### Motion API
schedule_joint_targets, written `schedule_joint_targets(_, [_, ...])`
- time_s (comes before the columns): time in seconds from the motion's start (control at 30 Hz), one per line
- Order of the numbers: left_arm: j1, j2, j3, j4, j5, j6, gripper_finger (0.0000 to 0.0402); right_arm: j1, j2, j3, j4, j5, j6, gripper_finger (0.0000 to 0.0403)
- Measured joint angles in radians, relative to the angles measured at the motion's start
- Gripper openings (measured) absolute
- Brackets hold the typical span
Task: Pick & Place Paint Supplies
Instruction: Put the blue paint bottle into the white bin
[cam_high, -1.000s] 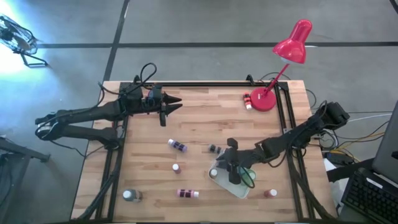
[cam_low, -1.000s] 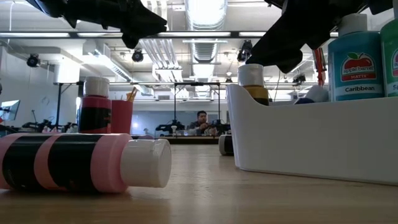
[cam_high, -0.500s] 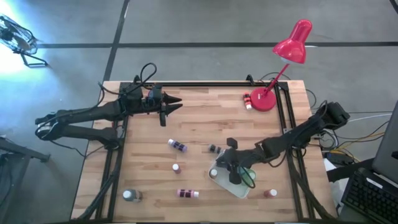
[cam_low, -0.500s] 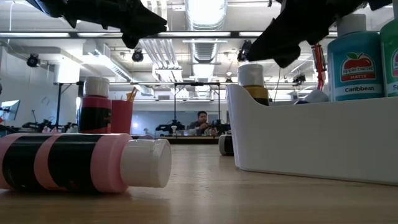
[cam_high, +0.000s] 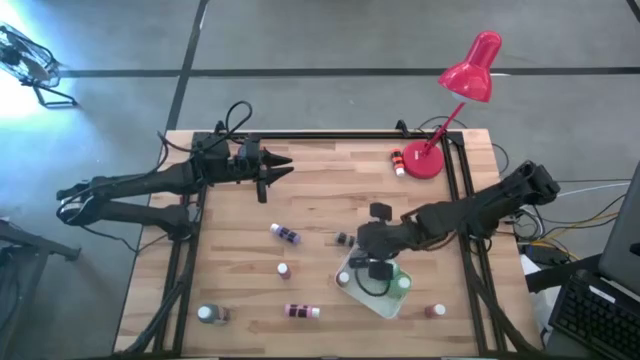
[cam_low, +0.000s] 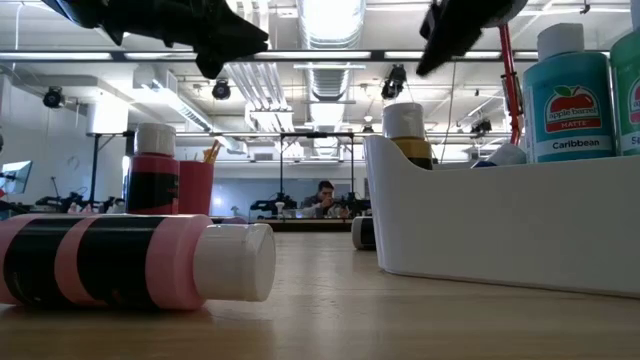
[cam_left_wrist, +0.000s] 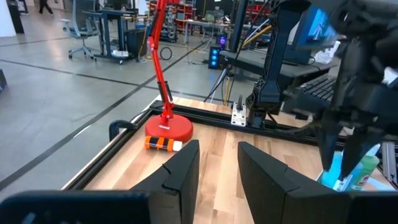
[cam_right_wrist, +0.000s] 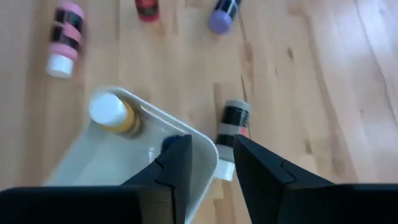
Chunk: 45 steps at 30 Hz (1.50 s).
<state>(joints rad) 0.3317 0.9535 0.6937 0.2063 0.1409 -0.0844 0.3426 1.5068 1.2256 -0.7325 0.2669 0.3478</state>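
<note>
We see the right gripper (cam_high: 376, 268) with its fingers (cam_right_wrist: 177, 165) released and empty, above the white tray (cam_high: 372, 296) near the counter's (cam_high: 330, 190) front edge. Yellow (cam_right_wrist: 114, 113) and teal (cam_low: 568, 95) bottles stand inside; others lie scattered. The left gripper (cam_high: 286, 165), fingers parted, waits near the back-left corner.

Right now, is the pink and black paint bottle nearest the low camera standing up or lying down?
Lying down: the pink and black bottle rests on its side on the table, white cap pointing sideways.
</note>
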Motion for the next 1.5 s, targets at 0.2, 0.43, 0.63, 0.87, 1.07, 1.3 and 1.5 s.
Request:
schedule_joint_targets(0.2, [0.000, 0.000, 0.000, -0.062, 0.012, -0.024, 0.0116, -0.002, 0.084, 0.196, -0.169, -0.095, 0.028, 0.0140])
schedule_joint_targets(0.43, [0.000, 0.000, 0.000, -0.106, 0.018, -0.025, 0.0116, -0.003, 0.293, 0.402, -0.407, -0.122, 0.055, 0.0167])
schedule_joint_targets(0.63, [-0.001, -0.009, 0.001, -0.152, 0.019, -0.020, 0.0117, 0.001, 0.439, 0.565, -0.568, -0.144, 0.140, 0.0183])
schedule_joint_targets(0.87, [-0.001, -0.009, 0.016, -0.240, 0.019, -0.016, 0.0117, 0.016, 0.555, 0.690, -0.700, -0.137, 0.227, 0.0175])
schedule_joint_targets(1.07, [-0.001, -0.010, 0.016, -0.251, 0.019, -0.007, 0.0117, 0.035, 0.629, 0.738, -0.783, -0.130, 0.255, 0.0157])
schedule_joint_targets(1.3, [-0.001, -0.010, 0.016, -0.252, 0.019, -0.006, 0.0117, 0.055, 0.654, 0.738, -0.780, -0.130, 0.264, 0.0145])
schedule_joint_targets(1.5, [-0.001, -0.010, 0.016, -0.252, 0.019, -0.006, 0.0117, 0.071, 0.653, 0.737, -0.779, -0.132, 0.263, 0.0133])
